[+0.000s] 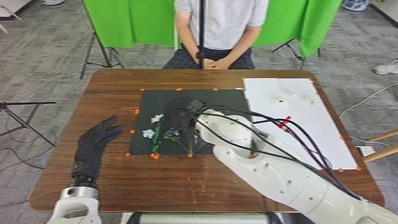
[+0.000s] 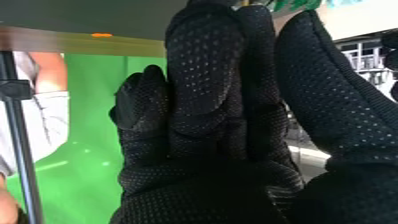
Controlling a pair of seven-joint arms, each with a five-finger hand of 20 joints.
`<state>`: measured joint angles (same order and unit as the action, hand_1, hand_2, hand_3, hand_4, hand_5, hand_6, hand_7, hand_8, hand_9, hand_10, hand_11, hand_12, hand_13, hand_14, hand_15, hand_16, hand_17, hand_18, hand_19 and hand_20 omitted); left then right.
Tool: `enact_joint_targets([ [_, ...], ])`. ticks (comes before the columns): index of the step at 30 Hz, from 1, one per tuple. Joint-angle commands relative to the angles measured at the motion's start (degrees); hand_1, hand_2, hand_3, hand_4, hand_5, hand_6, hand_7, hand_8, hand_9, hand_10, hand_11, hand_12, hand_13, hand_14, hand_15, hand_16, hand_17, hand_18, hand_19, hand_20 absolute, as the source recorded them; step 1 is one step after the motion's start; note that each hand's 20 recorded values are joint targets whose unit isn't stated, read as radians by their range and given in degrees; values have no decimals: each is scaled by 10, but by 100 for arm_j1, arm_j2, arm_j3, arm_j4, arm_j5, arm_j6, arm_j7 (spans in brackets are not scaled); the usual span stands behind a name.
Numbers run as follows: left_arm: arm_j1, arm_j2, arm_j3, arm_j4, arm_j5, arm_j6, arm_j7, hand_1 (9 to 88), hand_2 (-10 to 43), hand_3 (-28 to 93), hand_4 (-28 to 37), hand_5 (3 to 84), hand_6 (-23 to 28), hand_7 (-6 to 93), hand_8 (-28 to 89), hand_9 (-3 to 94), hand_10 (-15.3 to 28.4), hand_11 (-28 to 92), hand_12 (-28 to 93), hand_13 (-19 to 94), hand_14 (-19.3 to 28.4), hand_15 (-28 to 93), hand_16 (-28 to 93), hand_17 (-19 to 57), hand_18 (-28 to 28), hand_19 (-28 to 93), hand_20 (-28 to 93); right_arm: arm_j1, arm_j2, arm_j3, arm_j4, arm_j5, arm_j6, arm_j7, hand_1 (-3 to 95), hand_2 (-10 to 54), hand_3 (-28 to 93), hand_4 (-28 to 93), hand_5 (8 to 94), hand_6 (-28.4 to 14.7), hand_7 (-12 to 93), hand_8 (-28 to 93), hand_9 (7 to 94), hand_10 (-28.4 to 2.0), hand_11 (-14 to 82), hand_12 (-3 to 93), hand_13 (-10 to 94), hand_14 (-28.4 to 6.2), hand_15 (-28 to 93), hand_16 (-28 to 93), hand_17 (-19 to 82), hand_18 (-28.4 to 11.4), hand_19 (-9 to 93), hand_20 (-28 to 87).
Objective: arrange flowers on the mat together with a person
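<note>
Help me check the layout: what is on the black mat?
White flowers and a purplish bunch. The right hand hides part of the mat; anything beneath it can't be seen.

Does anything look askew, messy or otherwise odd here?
Loose black cables along the right arm loop over the white sheet, close to a red piece; they look untidy and might snag it.

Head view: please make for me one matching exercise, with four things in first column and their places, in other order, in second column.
Things:
1. Left hand
2. White flowers
3. White sheet
4. Right hand

Places:
A. Right of the dark mat
B. Above the dark mat
C. Left of the dark mat
D. Lying on the left part of the dark mat

Right pairs: 1-C, 2-D, 3-A, 4-B
</note>
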<state>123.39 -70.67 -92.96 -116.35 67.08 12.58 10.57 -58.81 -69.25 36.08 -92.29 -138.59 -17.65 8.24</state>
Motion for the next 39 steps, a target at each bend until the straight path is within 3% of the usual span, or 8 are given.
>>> enact_joint_targets([
  [1, 46, -24, 5, 11, 29, -47, -22, 219, 98, 641, -279, 468, 32, 83, -31, 491, 136, 147, 166, 394, 170, 141, 25, 93, 113, 74, 176, 16, 96, 421, -264, 116, -244, 14, 384, -95, 802, -242, 646, 65, 193, -129, 731, -112, 197, 227, 878, -16, 502, 299, 546, -136, 904, 306],
  [5, 17, -14, -6, 25, 32, -58, -62, 219, 97, 640, -281, 480, 31, 109, -41, 503, 144, 179, 161, 399, 173, 170, 18, 93, 114, 78, 174, -79, 184, 1053, -546, 410, 70, -6, 372, -95, 817, -264, 636, 61, 189, -127, 730, -116, 193, 229, 879, -18, 499, 297, 547, -137, 902, 305],
  [9, 40, -19, 2, 13, 22, -48, -36, 217, 95, 643, -282, 488, 34, 128, -52, 512, 149, 204, 152, 402, 176, 192, 4, 92, 115, 87, 173, -354, 115, 1945, -576, 1315, 955, 55, 360, -95, 774, -274, 622, 35, 178, -116, 725, -128, 185, 231, 853, -35, 467, 292, 512, -148, 866, 297],
  [11, 55, -26, 8, 3, 37, -60, -38, 216, 93, 646, -282, 492, 35, 135, -54, 513, 151, 209, 150, 403, 178, 198, 1, 92, 116, 89, 172, -584, 21, 2504, -535, 2217, 1208, -10, 354, -95, 743, -243, 608, 21, 170, -108, 704, -138, 174, 228, 791, -68, 420, 284, 456, -162, 782, 326],
  [14, 76, -33, 9, -7, 39, -65, -43, 216, 92, 647, -283, 493, 36, 139, -58, 515, 154, 217, 147, 403, 180, 206, -4, 92, 116, 91, 170, -1039, -59, 3284, -561, 4144, 1309, -226, 284, -87, 710, -195, 566, -8, 148, -100, 606, -155, 114, 191, 593, -141, 246, 230, 309, -171, 510, 327],
  [20, 102, -58, 1, -18, 37, -80, -54, 214, 91, 650, -283, 496, 36, 145, -62, 516, 154, 222, 144, 402, 181, 214, -8, 89, 117, 96, 170, -2217, -109, 4237, -881, 7188, 1251, -1141, 132, 16, 674, -161, 392, -22, 60, -75, 362, -163, 26, 123, 269, -169, 49, 150, 152, -155, 114, 239],
  [30, 82, -72, 45, -6, 39, -129, -45, 213, 90, 652, -283, 495, 36, 149, -65, 515, 154, 226, 142, 398, 183, 222, -13, 84, 121, 105, 166, -3950, -60, 4889, -1692, 8639, 1850, -2453, 19, 43, 725, -192, 285, 3, 51, -77, 274, -122, -1, 78, 172, -117, -16, 91, 86, -124, 30, 189],
  [39, 113, -77, 54, -9, 41, -135, -37, 213, 90, 651, -283, 495, 37, 151, -65, 515, 154, 227, 141, 398, 184, 223, -15, 85, 119, 103, 164, -5382, -336, 5701, -2129, 8445, 1862, -2238, 6, 51, 739, -202, 294, 3, 74, -91, 287, -123, 6, 73, 182, -106, -6, 83, 89, -117, 29, 196],
])
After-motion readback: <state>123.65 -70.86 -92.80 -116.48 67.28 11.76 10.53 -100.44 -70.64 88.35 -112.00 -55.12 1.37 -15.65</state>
